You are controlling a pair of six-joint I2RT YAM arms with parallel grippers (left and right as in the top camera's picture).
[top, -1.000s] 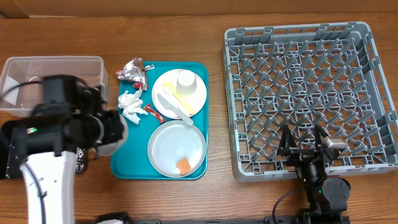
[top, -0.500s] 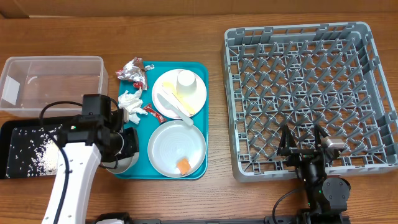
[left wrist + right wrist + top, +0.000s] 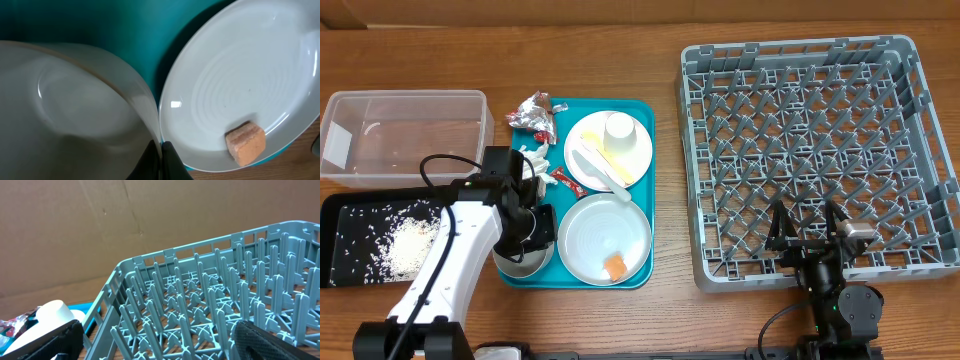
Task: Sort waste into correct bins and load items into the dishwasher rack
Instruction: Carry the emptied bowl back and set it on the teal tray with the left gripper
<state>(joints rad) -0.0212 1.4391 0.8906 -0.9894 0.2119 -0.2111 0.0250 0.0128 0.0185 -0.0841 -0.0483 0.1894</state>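
Observation:
My left gripper (image 3: 530,248) is shut on the rim of the small white bowl (image 3: 517,263), held low over the teal tray's near-left corner. In the left wrist view the black fingertips (image 3: 161,159) pinch the bowl's (image 3: 75,100) edge, next to a pale plate (image 3: 240,85) with the orange cube (image 3: 245,142) on it. Loose rice (image 3: 405,243) lies in the black tray (image 3: 340,212). The clear tub (image 3: 405,98) stands behind it. My right gripper (image 3: 807,235) hangs open over the rack's (image 3: 688,150) front edge with nothing between its fingers (image 3: 270,342).
The teal tray (image 3: 552,205) also holds a plate with a white cup (image 3: 618,130), white cutlery (image 3: 595,168), a foil wrapper (image 3: 532,112), a napkin (image 3: 530,165) and a red packet (image 3: 563,181). The rack's pegs (image 3: 200,295) fill the right wrist view.
My left arm has come down low over the teal tray, carrying the bowl. Rice now shows in the black tray. The right arm has not moved.

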